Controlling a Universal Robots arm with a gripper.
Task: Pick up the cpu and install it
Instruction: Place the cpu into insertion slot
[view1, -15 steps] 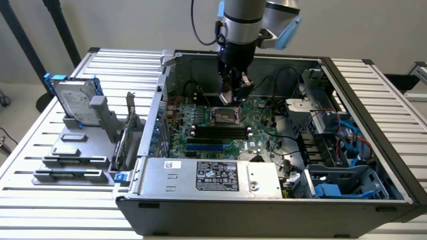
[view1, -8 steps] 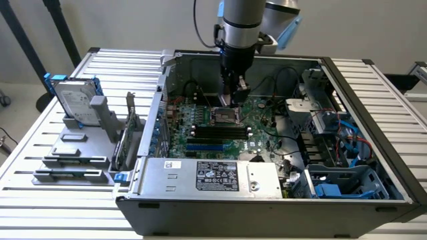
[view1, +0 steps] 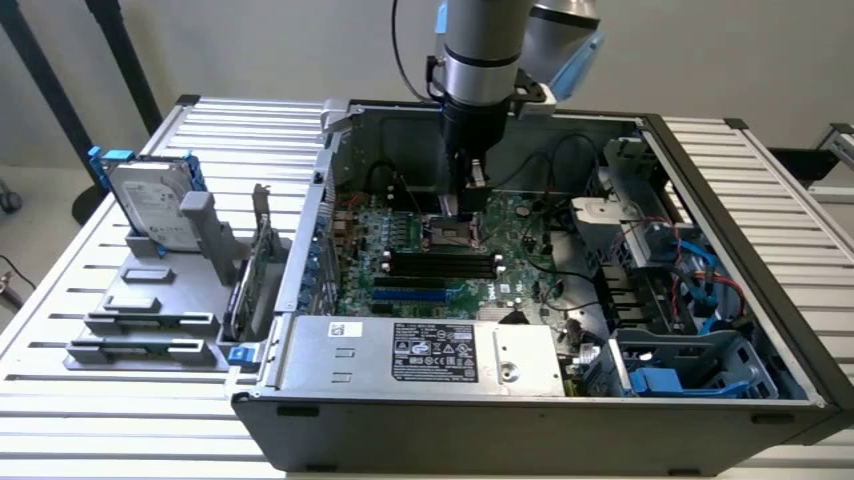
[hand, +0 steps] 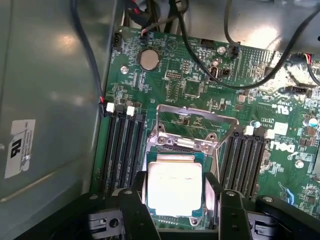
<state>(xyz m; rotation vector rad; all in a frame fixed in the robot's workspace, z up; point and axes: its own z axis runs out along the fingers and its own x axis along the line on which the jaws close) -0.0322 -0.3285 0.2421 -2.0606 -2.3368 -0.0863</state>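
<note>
The table (view1: 120, 420) is of pale metal slats, and a plain light wall (view1: 267, 50) stands behind it. On the table lies an open computer case (view1: 747, 200), and at the exterior view's left a grey rack (view1: 160, 300) carries a hard drive (view1: 147, 205) upright. The arm reaches down into the case. The pincer (hand: 176, 180) is clamped on the cpu (hand: 175, 192), one finger against each opposite edge, just above the socket (hand: 186, 145) of the green motherboard (hand: 200, 85), whose metal frame is tilted up.
</note>
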